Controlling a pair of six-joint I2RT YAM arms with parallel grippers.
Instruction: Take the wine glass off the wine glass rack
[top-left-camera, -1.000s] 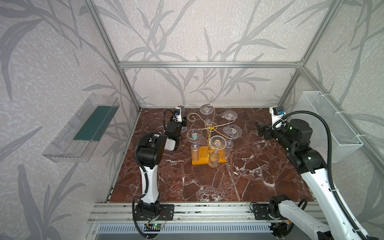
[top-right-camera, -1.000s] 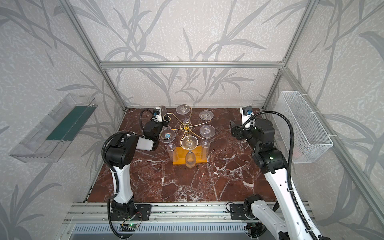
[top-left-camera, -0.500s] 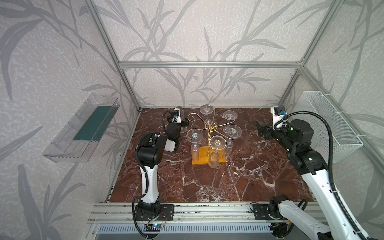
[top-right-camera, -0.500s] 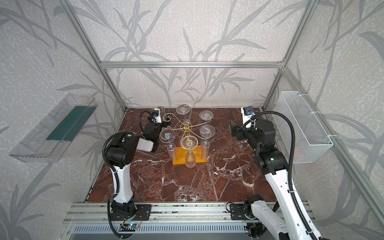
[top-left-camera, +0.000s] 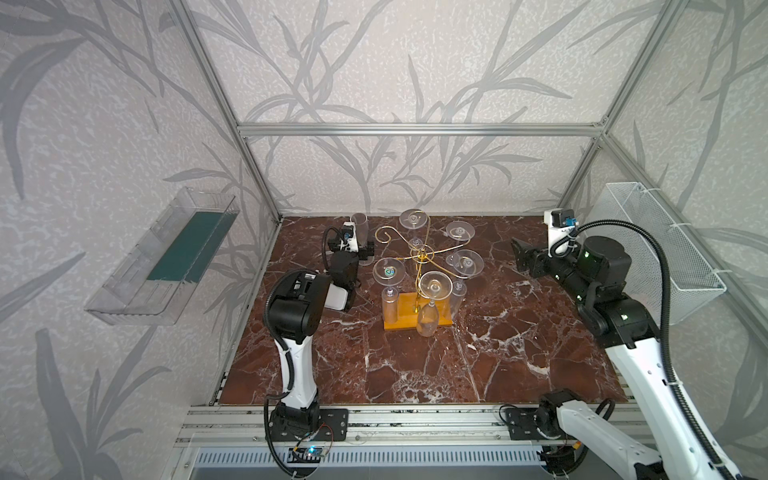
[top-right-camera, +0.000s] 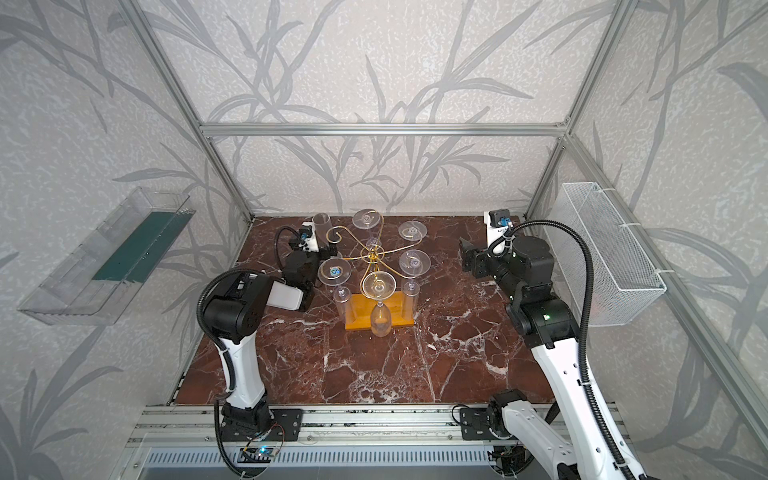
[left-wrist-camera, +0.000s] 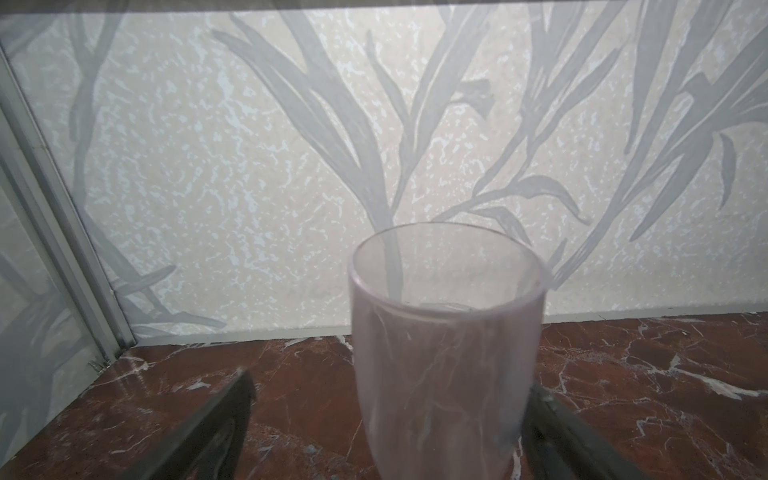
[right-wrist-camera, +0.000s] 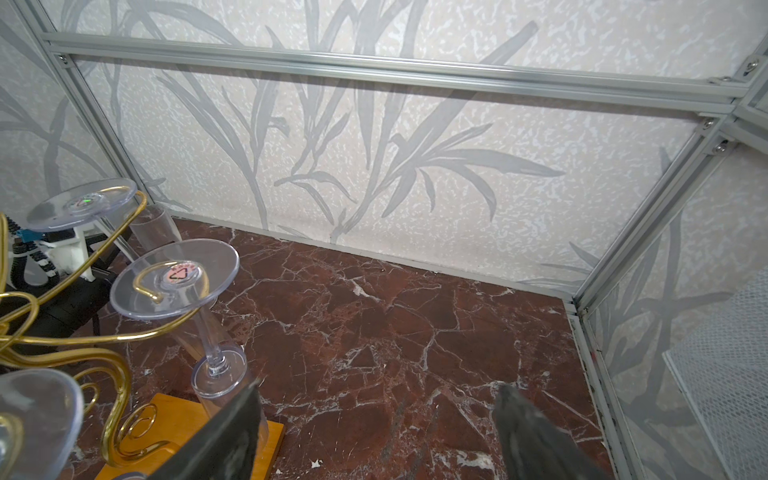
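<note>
A clear wine glass (left-wrist-camera: 446, 332) stands upright on the marble floor near the back left corner, seen in both top views (top-left-camera: 359, 224) (top-right-camera: 321, 223). My left gripper (left-wrist-camera: 390, 382) (top-left-camera: 362, 250) is open around its bowl. One finger is well clear of the glass and the other is close beside it. The wine glass rack (top-left-camera: 422, 259) (top-right-camera: 374, 254), gold wire on an orange wooden base (top-left-camera: 401, 320), holds several glasses hanging upside down. Its arm (top-left-camera: 384, 237) nearest the standing glass is bare. My right gripper (right-wrist-camera: 379, 388) (top-left-camera: 520, 249) is open and empty, off to the right of the rack.
The back wall and an aluminium corner post (left-wrist-camera: 62, 232) are close behind the standing glass. A clear plastic tray (top-left-camera: 166, 266) hangs on the left wall and a white mesh basket (top-left-camera: 656, 249) on the right wall. A hanging glass (right-wrist-camera: 174, 282) is beside my right gripper.
My left gripper has opened wide and let go of the wine glass, which now stands on the floor. The right arm has moved only slightly.
</note>
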